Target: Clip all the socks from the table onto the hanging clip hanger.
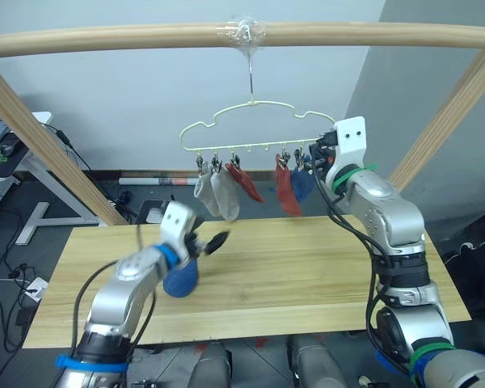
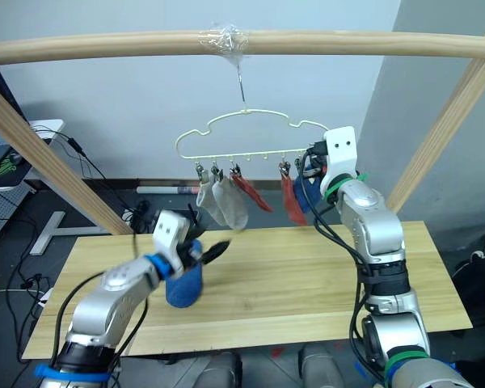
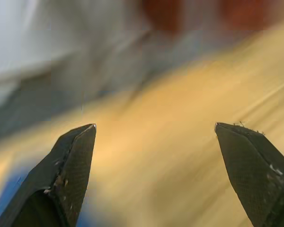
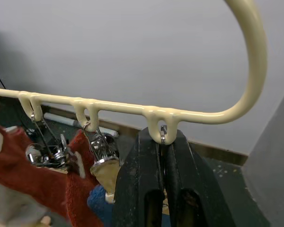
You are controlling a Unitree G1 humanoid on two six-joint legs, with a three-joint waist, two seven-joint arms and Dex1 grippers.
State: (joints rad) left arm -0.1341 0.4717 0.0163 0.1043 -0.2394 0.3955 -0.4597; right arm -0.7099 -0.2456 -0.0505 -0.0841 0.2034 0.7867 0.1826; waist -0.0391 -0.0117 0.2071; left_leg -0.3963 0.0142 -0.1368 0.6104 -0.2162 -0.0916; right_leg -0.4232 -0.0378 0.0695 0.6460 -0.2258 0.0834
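while the clip hanger hangs by its hook from the wooden pole above the table, your right end effector is up at the hanger's right end, fingers pressed together on the last clip, just under its loop on the bar. five socks hang from the row of clips: two light grey socks on the left, a rust-red sock beside them, a second rust-red sock further right, and a blue sock just beside the right end effector. your left end effector sits low over the table's left half, fingers spread apart with nothing between them in the wrist view. the second blue sock lies bunched on the table, right under the left wrist; can't tell whether it touches the fingers. no readable labels or writing anywhere on the hanger, socks or table.
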